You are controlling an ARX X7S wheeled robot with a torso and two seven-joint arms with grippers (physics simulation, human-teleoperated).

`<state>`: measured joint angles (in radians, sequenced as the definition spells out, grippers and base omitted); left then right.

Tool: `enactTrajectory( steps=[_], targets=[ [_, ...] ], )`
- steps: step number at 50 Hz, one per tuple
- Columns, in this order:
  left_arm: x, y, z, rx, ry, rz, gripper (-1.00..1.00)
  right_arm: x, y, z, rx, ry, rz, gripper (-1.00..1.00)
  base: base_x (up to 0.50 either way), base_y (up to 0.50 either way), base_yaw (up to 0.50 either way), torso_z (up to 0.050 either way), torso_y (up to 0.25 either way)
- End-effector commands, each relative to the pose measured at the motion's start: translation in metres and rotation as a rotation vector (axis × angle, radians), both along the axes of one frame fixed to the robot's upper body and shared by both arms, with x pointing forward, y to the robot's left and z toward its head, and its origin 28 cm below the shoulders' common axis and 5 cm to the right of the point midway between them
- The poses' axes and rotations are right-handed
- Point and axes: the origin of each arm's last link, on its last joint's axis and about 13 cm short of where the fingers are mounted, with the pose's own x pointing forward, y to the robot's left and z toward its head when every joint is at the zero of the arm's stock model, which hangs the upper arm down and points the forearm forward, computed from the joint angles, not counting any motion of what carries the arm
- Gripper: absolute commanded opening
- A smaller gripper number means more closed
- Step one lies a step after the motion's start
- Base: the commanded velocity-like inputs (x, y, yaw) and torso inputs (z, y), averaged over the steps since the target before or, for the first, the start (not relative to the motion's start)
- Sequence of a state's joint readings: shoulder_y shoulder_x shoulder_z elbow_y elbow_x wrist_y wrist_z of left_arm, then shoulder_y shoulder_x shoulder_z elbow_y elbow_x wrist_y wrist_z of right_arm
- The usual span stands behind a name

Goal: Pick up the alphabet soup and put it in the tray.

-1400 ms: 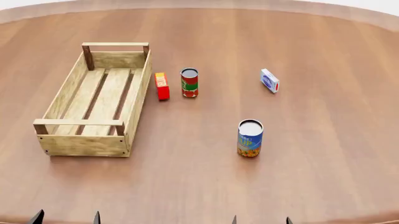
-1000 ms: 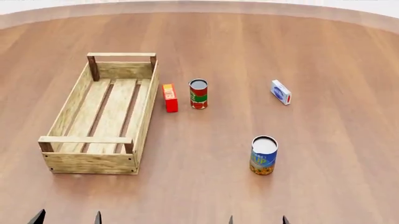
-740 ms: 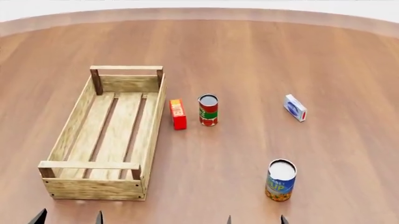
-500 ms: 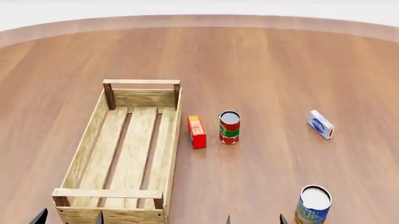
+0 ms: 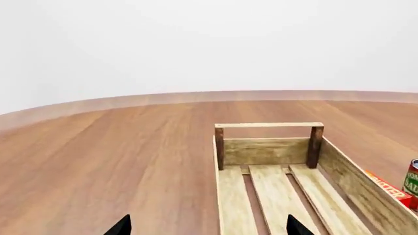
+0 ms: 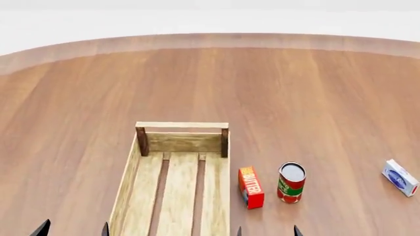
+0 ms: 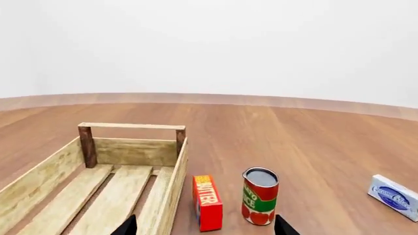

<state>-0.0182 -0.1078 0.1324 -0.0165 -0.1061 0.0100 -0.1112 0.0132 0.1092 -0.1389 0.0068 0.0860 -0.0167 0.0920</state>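
The alphabet soup can shows in none of the views. The tray (image 6: 182, 125), a light-wood slatted crate, lies empty at the bottom centre of the head view, its near end cut off by the frame edge. It also shows in the left wrist view (image 5: 268, 126) and the right wrist view (image 7: 130, 126). My left gripper (image 6: 73, 231) is open, with only its dark tips showing left of the tray; in its wrist view (image 5: 207, 229) the tips are wide apart. My right gripper (image 6: 268, 232) is open, just right of the tray, and its wrist view (image 7: 206, 229) shows the same.
A red box (image 6: 251, 187) stands beside the tray's right wall, with a slim red-and-green can (image 6: 290, 182) to its right. A small blue-and-white box (image 6: 400, 177) lies at the far right. The round wooden table's far edge (image 6: 210, 39) curves across the top.
The head view has swung upward and forward: everything slid down the frame. The alphabet soup can dropped out past the bottom edge. The gripper tips stay in the same places.
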Motion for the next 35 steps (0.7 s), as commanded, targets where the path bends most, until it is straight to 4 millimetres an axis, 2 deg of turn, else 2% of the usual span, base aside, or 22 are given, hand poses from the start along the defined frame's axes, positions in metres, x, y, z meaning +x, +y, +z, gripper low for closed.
enactTrajectory(
  steps=[1,17,24,28,29,35],
  targets=[
    [0.000,-0.001,0.000,0.000,-0.001,-0.002,1.00,0.000,-0.001,0.000,0.003,-0.002,-0.001,1.00,0.50,0.06,0.00,0.000,0.000],
    [0.000,-0.001,0.000,-0.002,0.001,-0.004,1.00,0.000,-0.001,0.000,0.002,-0.001,-0.001,1.00,0.50,0.11,0.00,0.000,0.001],
    [0.000,-0.001,-0.001,-0.001,0.003,-0.004,1.00,0.000,-0.002,-0.001,0.019,0.014,-0.021,1.00,0.00,0.00,0.00,0.000,0.000],
    [0.000,0.000,-0.001,-0.002,0.004,-0.002,1.00,0.000,-0.006,0.004,0.050,0.073,-0.121,1.00,0.00,0.00,0.00,0.000,0.000],
    [0.001,0.000,-0.002,-0.003,0.006,0.002,1.00,-0.001,-0.010,0.008,0.112,0.108,-0.165,1.00,0.00,0.00,0.00,0.000,0.000],
    [0.000,0.000,-0.002,-0.003,0.008,0.003,1.00,-0.011,-0.021,0.022,0.138,0.212,-0.318,1.00,0.00,0.00,0.00,0.000,0.000]
  ],
)
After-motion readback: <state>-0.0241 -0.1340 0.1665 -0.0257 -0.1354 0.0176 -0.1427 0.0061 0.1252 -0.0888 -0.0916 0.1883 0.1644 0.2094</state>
